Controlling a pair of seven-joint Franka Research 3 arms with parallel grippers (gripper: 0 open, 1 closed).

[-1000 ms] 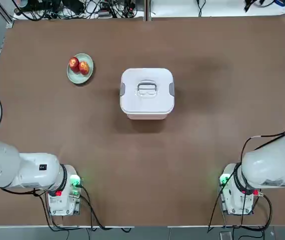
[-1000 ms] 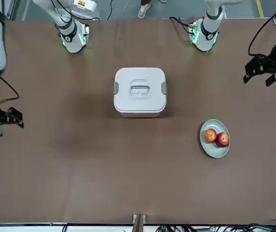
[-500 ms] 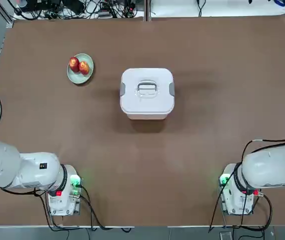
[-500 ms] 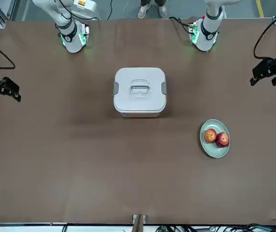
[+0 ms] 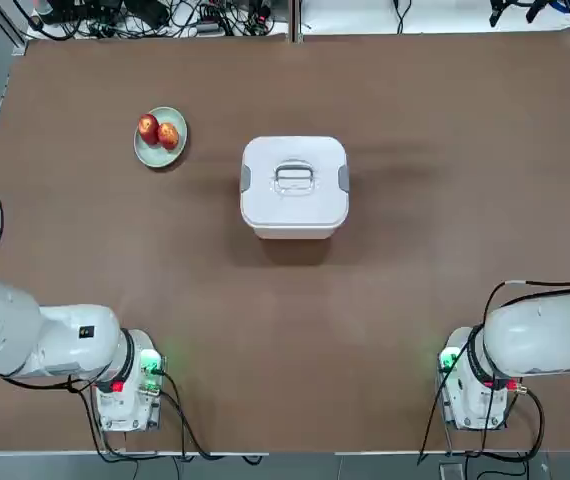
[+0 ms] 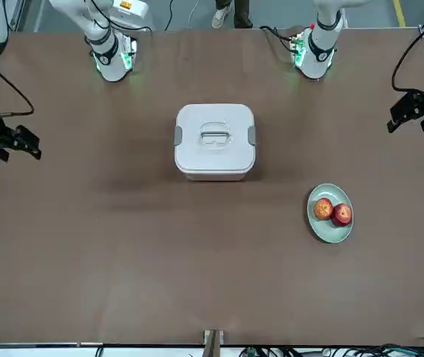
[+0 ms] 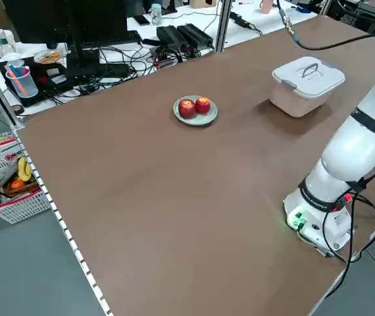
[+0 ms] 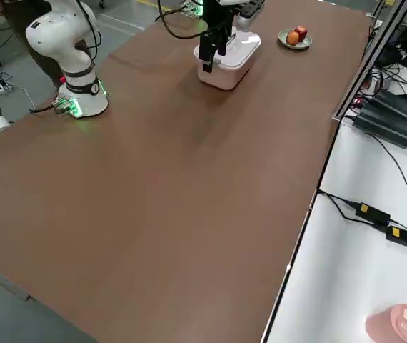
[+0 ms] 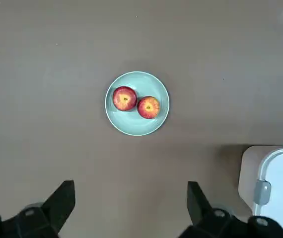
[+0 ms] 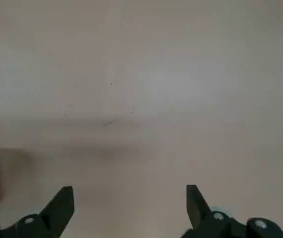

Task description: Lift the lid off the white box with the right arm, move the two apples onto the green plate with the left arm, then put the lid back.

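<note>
The lid point(image 5: 294, 180), white with a grey-white handle and grey clips, sits on the box point(image 5: 294, 233) mid-counter point(image 5: 295, 350). Two red-yellow apples point(image 5: 148, 128) point(image 5: 168, 135) lie on the pale green plate point(image 5: 160, 158). Left jaws point(image 9: 131, 208) and right jaws point(image 10: 130, 210) hang raised, wide apart, empty.

L end effector point(image 9: 131, 206) & R end effector point(image 10: 130, 208) both open, held above table.
</note>
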